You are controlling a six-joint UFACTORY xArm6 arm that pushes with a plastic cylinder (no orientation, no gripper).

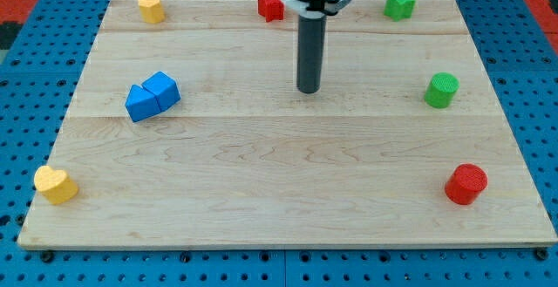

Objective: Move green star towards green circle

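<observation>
The green star [399, 3] sits at the view's top right, near the board's top edge. The green circle [441, 90] stands below it, near the right edge. My tip [308, 89] rests on the board near the middle, left of the green circle and below-left of the green star. It touches no block.
A red star [271, 4] lies at the top, just left of the rod. A yellow block [151, 8] sits at the top left. Two blue blocks [152, 96] touch each other at the left. A yellow heart [55, 185] is at the bottom left, a red circle [466, 184] at the bottom right.
</observation>
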